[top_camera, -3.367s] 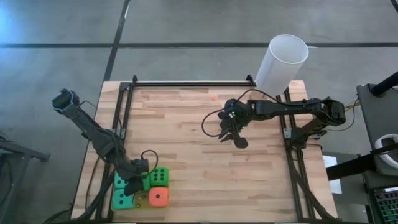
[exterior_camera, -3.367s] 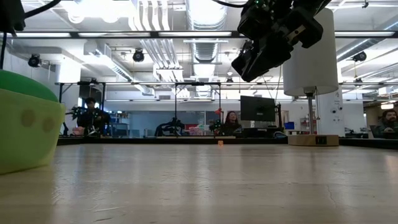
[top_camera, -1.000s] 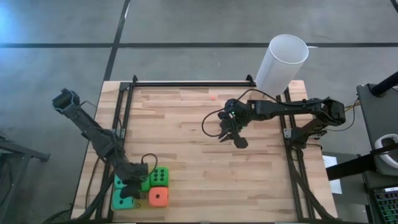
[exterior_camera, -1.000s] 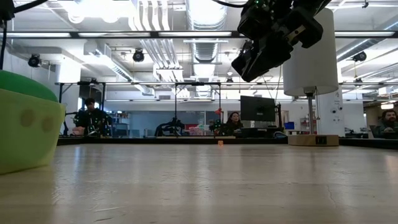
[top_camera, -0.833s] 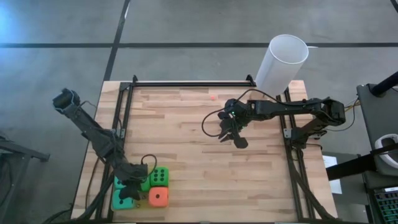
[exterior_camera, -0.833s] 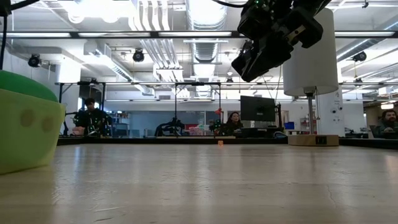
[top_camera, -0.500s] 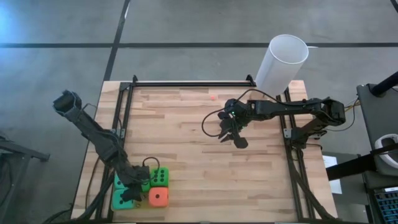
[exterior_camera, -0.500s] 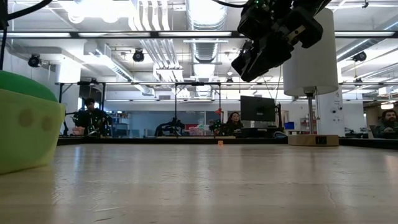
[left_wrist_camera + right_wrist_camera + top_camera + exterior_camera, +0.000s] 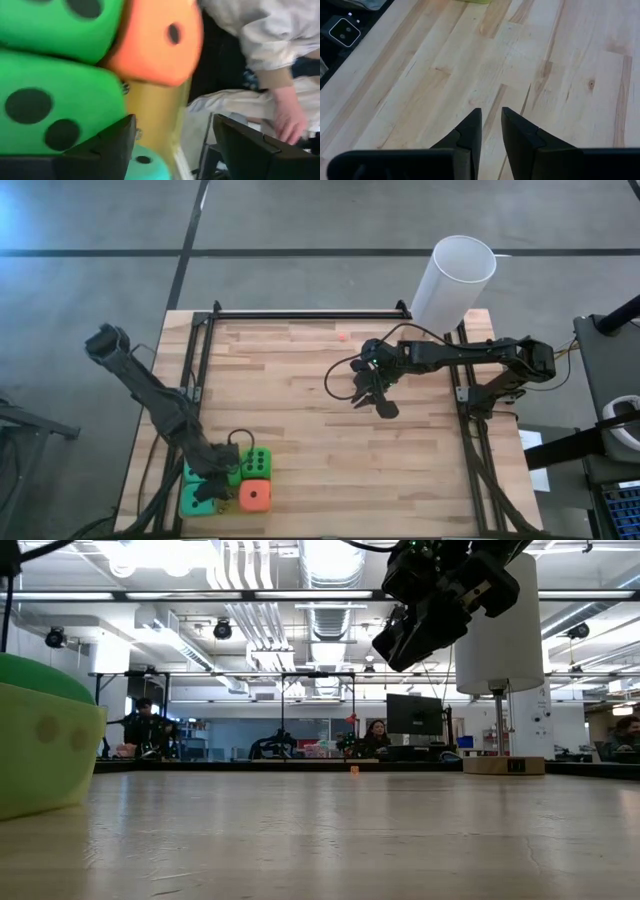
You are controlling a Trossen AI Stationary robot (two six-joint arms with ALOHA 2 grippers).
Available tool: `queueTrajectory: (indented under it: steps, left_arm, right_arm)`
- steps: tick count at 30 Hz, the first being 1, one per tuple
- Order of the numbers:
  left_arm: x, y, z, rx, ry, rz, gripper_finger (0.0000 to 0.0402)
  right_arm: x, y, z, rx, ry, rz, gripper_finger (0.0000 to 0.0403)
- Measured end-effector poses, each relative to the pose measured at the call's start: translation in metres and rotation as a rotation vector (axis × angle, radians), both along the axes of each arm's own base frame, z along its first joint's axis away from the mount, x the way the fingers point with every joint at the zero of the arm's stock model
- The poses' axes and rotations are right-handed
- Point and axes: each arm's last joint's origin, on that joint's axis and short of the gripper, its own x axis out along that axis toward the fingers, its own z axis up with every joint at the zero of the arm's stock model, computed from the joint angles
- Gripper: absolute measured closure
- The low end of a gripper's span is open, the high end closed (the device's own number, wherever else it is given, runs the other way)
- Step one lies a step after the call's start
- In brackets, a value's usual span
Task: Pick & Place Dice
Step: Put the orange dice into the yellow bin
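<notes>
The dice sit bunched at the table's near left: a green die, an orange-red die, a second green die and two teal dice. My left gripper hangs over the bunch, slanting down, open. In its wrist view the green die, the orange-red die and a teal die fill the left side. My right gripper hangs above the bare middle of the table, its fingers a narrow gap apart with nothing between them. My left gripper has one finger right beside the near green die's side; I cannot tell whether it touches. Nothing lies between its two fingers.
A tall white cylinder stands at the table's far right corner. A tiny orange speck lies near the far edge. A yellowish surface shows under the dice. A person's sleeve and hand show beyond the table's near edge.
</notes>
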Motion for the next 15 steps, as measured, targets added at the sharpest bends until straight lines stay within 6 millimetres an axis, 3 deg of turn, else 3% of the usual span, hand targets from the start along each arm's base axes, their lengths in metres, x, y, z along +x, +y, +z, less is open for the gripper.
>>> queueTrajectory:
  steps: [8,15]
  left_arm:
    - [-0.001,0.004,0.036,-0.011,-0.100,0.023,0.0120]
    - [0.005,0.015,0.059,0.202,-0.236,0.109,0.0122]
  right_arm:
    - [0.000,0.000,0.000,0.000,0.000,0.000,0.0324]
    - [0.000,0.000,0.000,0.000,0.000,0.000,0.0315]
